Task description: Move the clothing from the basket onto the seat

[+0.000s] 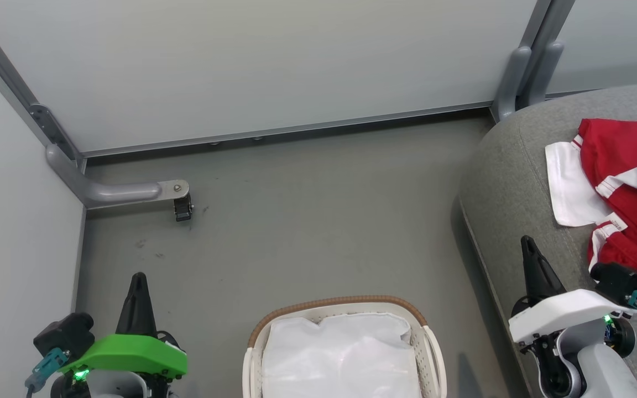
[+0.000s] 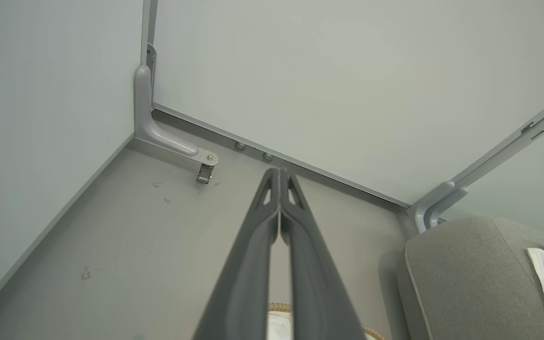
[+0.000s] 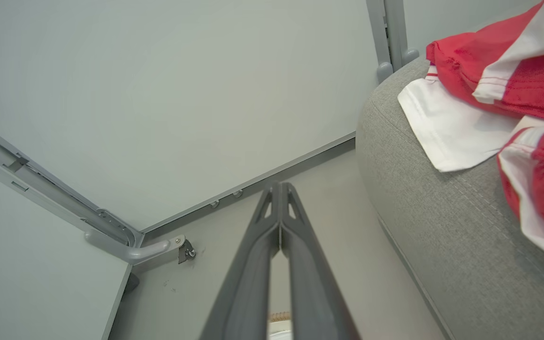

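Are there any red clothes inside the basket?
No, the basket holds its plain white lining where it is in view, and the red clothing lies on the grey seat.

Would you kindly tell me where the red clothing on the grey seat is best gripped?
On the clothing, probably the bunched red fold at its far end, pinched from above: it stands proud of the seat, while the white panel lies flat, offering little to pinch.
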`<state>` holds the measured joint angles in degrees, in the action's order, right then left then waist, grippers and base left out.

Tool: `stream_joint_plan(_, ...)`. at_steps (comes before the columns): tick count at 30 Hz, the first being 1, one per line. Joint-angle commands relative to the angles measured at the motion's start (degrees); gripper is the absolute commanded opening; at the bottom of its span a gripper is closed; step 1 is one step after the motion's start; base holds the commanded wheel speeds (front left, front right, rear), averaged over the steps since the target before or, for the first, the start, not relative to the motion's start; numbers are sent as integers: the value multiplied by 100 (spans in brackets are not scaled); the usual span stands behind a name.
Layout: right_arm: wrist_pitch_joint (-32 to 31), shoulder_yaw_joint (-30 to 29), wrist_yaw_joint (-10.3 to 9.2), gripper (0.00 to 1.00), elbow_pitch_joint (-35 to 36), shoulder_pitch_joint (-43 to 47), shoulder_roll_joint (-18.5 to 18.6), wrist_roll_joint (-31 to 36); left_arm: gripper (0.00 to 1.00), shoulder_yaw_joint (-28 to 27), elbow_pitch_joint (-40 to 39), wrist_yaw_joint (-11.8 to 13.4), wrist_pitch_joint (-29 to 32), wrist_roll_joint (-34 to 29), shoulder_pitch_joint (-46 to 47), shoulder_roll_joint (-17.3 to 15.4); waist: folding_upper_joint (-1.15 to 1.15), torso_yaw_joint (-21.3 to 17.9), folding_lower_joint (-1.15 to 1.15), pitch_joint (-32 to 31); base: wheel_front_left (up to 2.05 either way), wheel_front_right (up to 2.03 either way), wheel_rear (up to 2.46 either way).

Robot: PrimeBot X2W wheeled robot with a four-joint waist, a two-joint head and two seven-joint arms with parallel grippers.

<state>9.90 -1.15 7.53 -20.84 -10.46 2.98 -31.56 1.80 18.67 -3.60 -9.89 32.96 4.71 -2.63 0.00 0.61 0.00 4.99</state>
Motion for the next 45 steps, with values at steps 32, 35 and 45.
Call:
stream_joint_plan(32,-688,-239,-3,0,359,158,17,-2567,0,-368,-263,-190,686,2502,122,-24,0,-18,0,-145,0,0,0)
stream_joint_plan(35,-742,-257,-3,0,378,178,17,-2764,0,-396,-276,-202,740,2700,127,-25,0,-20,0,-159,0,0,0)
stream_joint_plan(45,-907,-310,-3,0,437,230,14,-3354,0,-480,-314,-239,902,3281,145,-27,0,-26,0,-203,0,0,0)
